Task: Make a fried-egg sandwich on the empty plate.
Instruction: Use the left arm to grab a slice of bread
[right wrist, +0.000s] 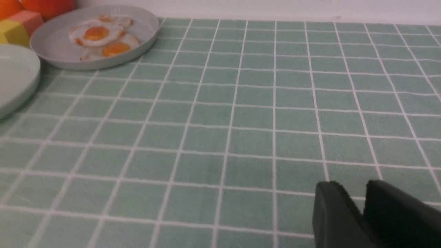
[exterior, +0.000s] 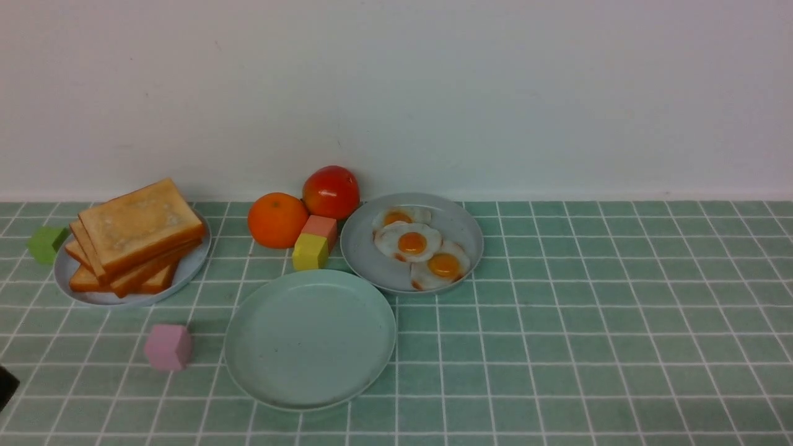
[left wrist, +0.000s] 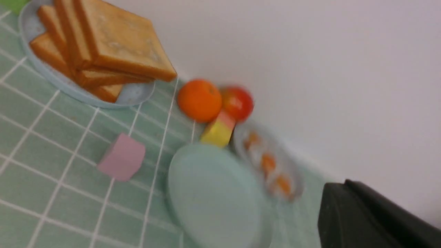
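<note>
Closest in, the left gripper is clamped tight on nothing, and the right gripper hovers low over bare tiles, jaws a crack apart, nothing between them. Just ahead, the empty plate sits front and centre, bare, probably so both arms can reach it; no sandwich started. Behind it the stock waits: toast slices piled on the left grey plate, three fried eggs on the right grey plate, seemingly one supply per arm.
</note>
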`<move>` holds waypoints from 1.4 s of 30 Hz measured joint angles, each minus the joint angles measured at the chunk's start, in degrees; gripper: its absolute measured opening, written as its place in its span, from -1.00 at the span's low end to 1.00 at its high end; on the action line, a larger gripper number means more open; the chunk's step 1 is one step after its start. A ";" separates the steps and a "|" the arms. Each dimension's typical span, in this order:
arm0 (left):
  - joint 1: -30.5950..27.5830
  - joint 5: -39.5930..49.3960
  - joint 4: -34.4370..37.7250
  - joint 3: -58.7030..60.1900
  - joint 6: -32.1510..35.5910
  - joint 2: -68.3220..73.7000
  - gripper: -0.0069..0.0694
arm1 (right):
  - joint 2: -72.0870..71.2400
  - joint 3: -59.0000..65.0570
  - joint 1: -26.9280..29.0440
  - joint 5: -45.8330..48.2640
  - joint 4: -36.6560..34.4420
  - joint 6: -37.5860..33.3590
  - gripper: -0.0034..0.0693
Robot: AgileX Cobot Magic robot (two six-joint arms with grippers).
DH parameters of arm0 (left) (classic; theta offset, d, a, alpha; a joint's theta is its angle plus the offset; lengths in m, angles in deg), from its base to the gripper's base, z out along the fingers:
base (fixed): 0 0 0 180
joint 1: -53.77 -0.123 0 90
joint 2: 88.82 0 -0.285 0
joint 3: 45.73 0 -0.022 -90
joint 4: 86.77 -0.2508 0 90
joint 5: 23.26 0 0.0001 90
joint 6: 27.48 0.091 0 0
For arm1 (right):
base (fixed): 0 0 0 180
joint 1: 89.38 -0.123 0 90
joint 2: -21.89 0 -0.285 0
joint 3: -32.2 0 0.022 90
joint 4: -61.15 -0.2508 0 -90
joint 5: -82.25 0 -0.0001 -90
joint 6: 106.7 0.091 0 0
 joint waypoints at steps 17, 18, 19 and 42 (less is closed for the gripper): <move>10.03 14.27 -0.10 -17.80 20.67 29.98 -0.85 | 2.64 -10.45 0.00 -2.63 -19.00 11.58 -0.52; 10.03 14.85 -0.10 -18.21 21.88 31.06 -0.85 | 4.42 -13.89 0.00 2.29 -18.37 10.82 -0.58; 10.03 16.04 -0.17 -18.94 23.71 32.69 -0.85 | 7.75 -19.37 0.00 9.90 -17.30 7.88 -0.67; -0.63 23.46 -17.01 -57.95 43.03 81.83 -0.85 | 43.37 -59.32 -5.72 39.66 -19.44 -23.04 -0.90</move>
